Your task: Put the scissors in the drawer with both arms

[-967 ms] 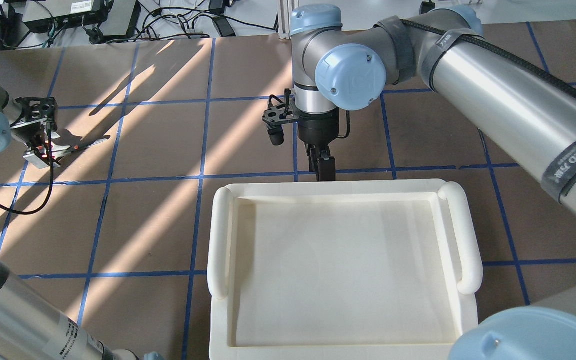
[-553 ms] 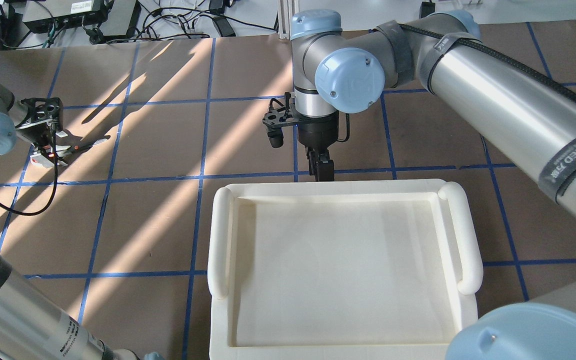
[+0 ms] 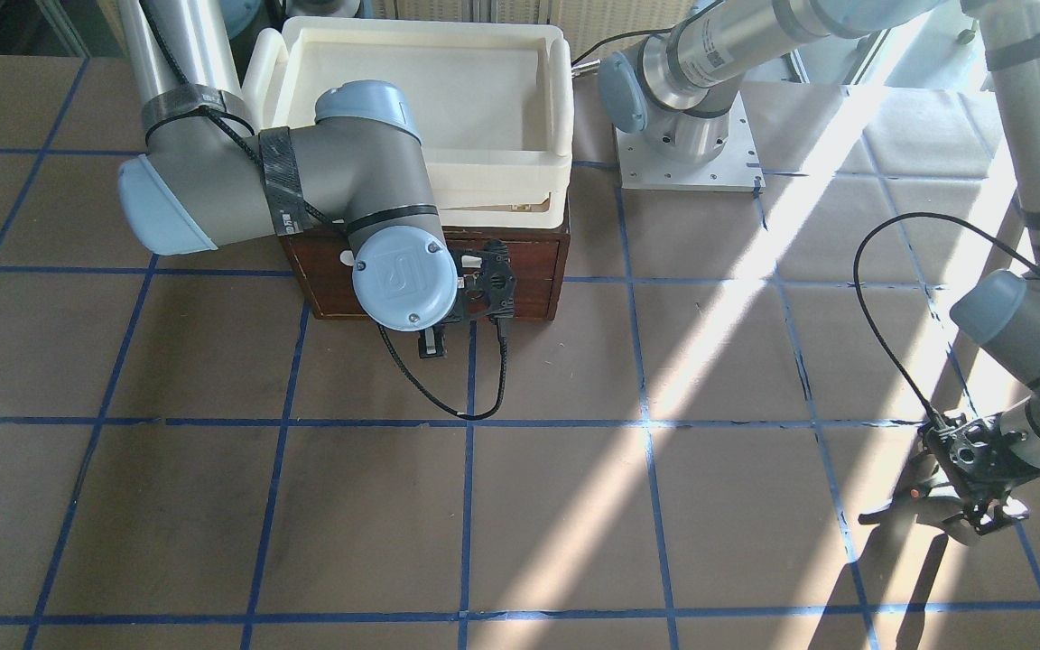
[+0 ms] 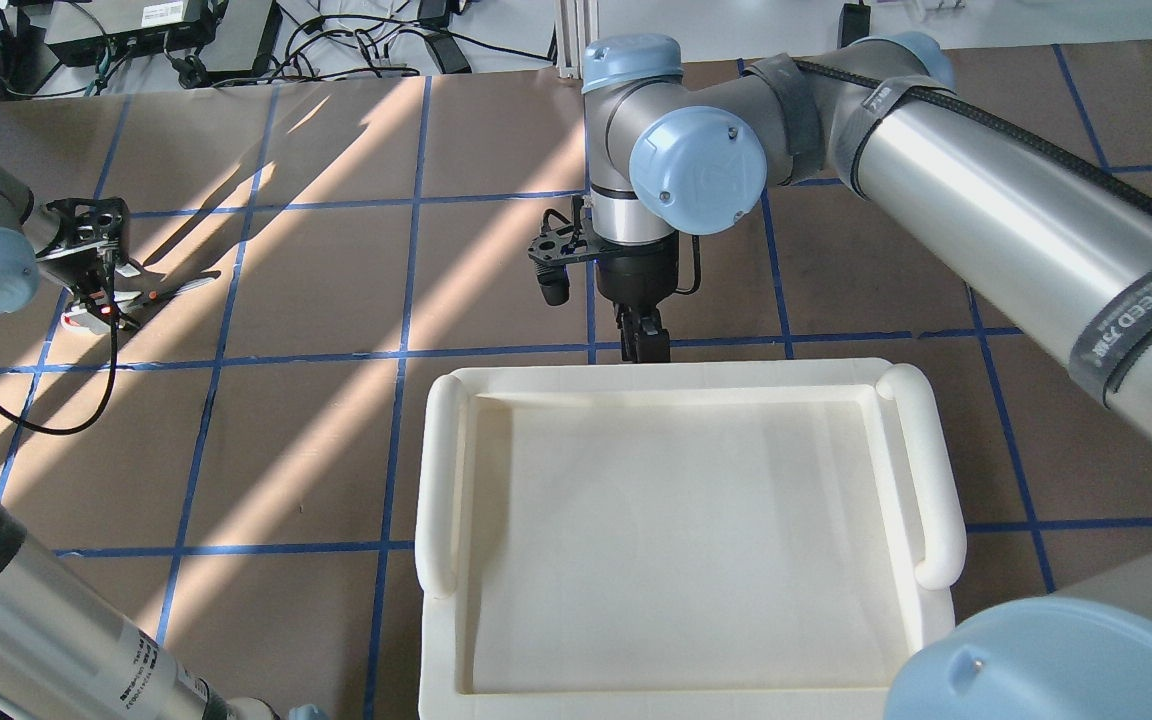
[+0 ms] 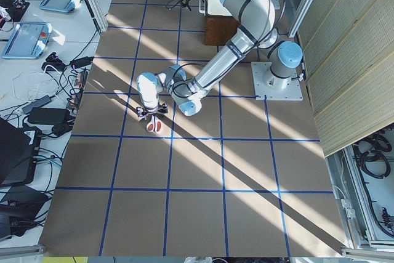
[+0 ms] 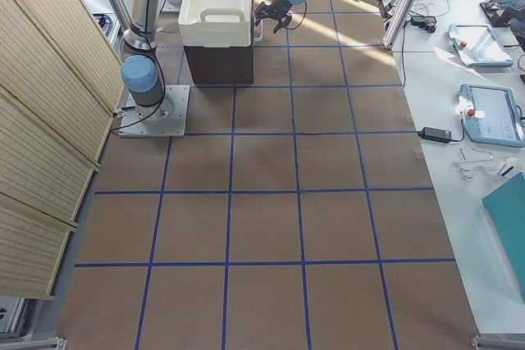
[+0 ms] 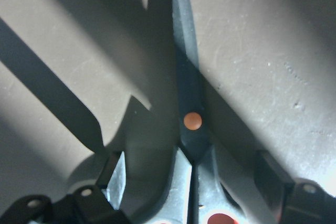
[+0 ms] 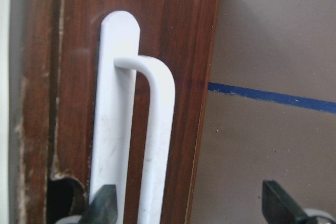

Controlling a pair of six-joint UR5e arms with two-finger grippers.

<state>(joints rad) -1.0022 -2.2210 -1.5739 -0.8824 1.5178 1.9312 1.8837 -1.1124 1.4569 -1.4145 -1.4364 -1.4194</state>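
The scissors (image 4: 161, 293) lie flat on the brown table at the far left, blades pointing away from my left gripper (image 4: 96, 305). In the left wrist view the dark blades (image 7: 191, 103) run up the middle. The left gripper (image 7: 191, 169) is open, one finger on each side of the handle end. The dark wooden drawer (image 3: 529, 271) is shut under the cream tray. My right gripper (image 4: 643, 345) is open at the drawer front. In the right wrist view the white bar handle (image 8: 157, 129) sits between the two fingers of the right gripper (image 8: 189, 203).
The cream-white plastic tray (image 4: 441, 470) rests on top of the drawer cabinet and hides it from overhead. Blue tape lines grid the brown table. Cables and electronics (image 4: 176, 30) lie beyond the far edge. The left arm's base plate (image 3: 687, 144) stands beside the cabinet.
The left gripper has shifted slightly along the scissors, which have stayed on the table. The right wrist has drawn a little closer to the drawer front. Both grippers have stayed open.
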